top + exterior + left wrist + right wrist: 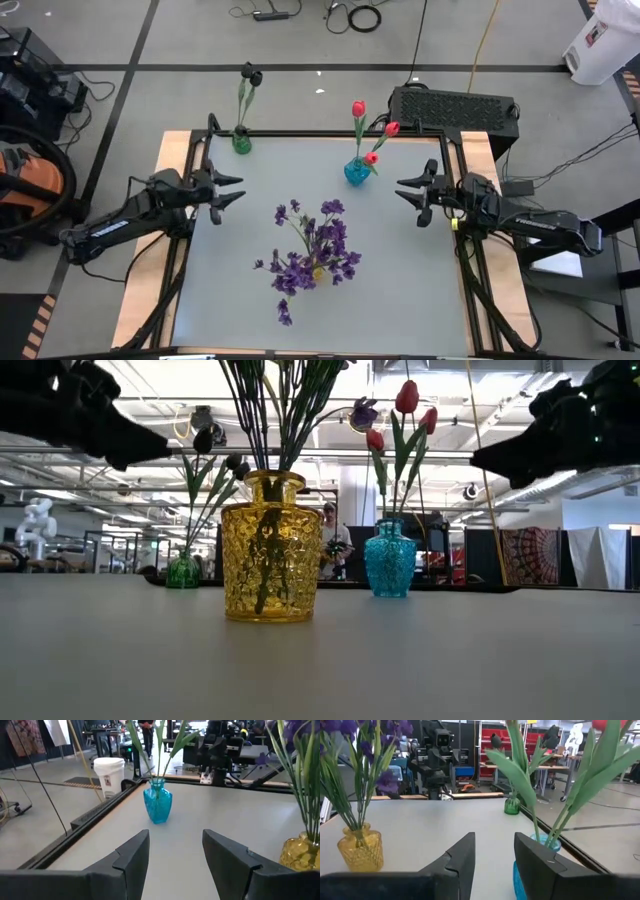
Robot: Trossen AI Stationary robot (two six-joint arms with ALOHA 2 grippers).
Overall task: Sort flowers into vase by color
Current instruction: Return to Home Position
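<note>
The purple sprays (312, 252) stand in a yellow glass vase (271, 547) at the table's middle. Three red tulips (372, 130) stand in a blue vase (357, 172) near the far edge. Black-headed blooms (250, 74) stand in a small green vase (241, 142) at the far left corner. My left gripper (232, 190) hovers open at the table's left side, above the surface. My right gripper (407, 191) hovers open at the right side, level with the blue vase. Neither holds anything.
A black frame rail (330, 133) runs along the table's far and side edges. A black box (455, 106) sits just beyond the far right corner. Bare grey tabletop (400, 290) lies toward the near edge. A person (331, 540) stands in the room beyond.
</note>
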